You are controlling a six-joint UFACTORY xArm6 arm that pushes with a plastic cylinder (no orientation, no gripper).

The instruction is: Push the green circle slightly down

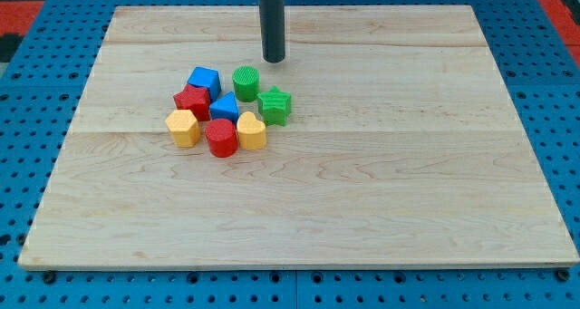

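The green circle (pixel 246 81) is a short green cylinder at the upper right of a tight cluster of blocks on the wooden board. My tip (pixel 274 60) stands just above and to the right of it, a small gap apart. A green star (pixel 275 105) sits right below the circle on its right side. A blue triangle (pixel 225 108) touches the circle's lower left.
The cluster also holds a blue cube (pixel 205 79), a red star (pixel 192 101), a yellow hexagon (pixel 183 128), a red cylinder (pixel 221 138) and a yellow heart (pixel 251 130). The wooden board (pixel 408 164) lies on a blue pegboard.
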